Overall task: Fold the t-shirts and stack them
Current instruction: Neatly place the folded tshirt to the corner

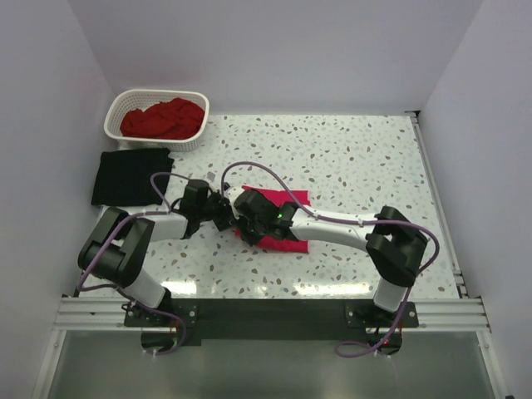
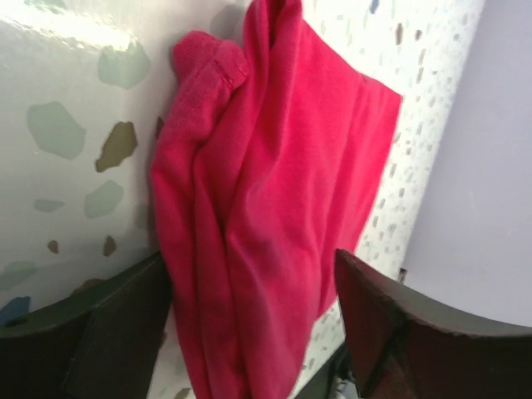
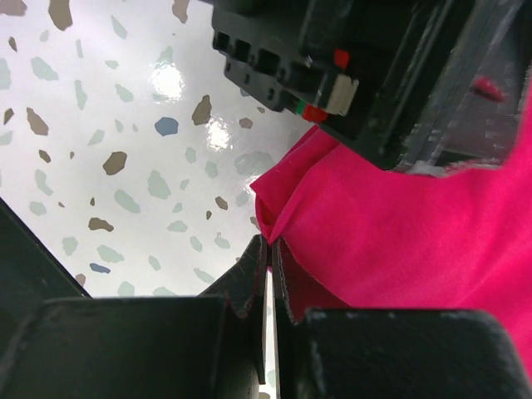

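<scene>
The bright pinkish-red t-shirt (image 1: 283, 224) lies folded at the middle of the table, with both grippers at its left edge. In the left wrist view its bunched edge (image 2: 266, 208) runs between the fingers (image 2: 116, 324) of my left gripper (image 2: 249, 332), which stands open astride it. My right gripper (image 3: 270, 249) is shut, its tips pinching a folded corner of the same shirt (image 3: 399, 233). A black t-shirt (image 1: 131, 176) lies folded flat at the left. The darker red t-shirt (image 1: 162, 119) sits crumpled in the basket.
The white lattice basket (image 1: 116, 112) stands at the back left corner, just behind the black shirt. White walls close in the speckled table (image 1: 357, 158) on three sides. The two arms meet over the table's middle.
</scene>
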Motion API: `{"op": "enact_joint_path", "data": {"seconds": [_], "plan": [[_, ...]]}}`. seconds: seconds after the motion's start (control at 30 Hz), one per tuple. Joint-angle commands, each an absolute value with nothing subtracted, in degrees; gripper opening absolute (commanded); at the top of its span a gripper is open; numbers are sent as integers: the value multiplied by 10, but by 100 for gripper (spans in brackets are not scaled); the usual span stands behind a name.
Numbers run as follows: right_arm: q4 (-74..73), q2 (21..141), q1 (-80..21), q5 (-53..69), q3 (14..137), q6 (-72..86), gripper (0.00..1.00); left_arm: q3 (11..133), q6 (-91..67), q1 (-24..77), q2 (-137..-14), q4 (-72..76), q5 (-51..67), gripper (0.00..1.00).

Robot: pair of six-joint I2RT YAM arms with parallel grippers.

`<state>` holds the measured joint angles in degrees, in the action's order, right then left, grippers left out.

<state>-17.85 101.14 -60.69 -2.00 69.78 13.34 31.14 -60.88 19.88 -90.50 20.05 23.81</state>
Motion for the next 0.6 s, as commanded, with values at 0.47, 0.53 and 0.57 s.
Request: {"op": "enact_joint_path", "data": {"seconds": [0.47,0.53,0.57], "plan": [[-132,972,-606,-11,692,160,26,359,-471,217,-923,77,128,7],[-139,967,-606,-15,691,163,36,373,-455,217,-916,49,103,0],[-149,961,-606,-19,690,165,38,379,-435,217,-911,36,92,0]]}}
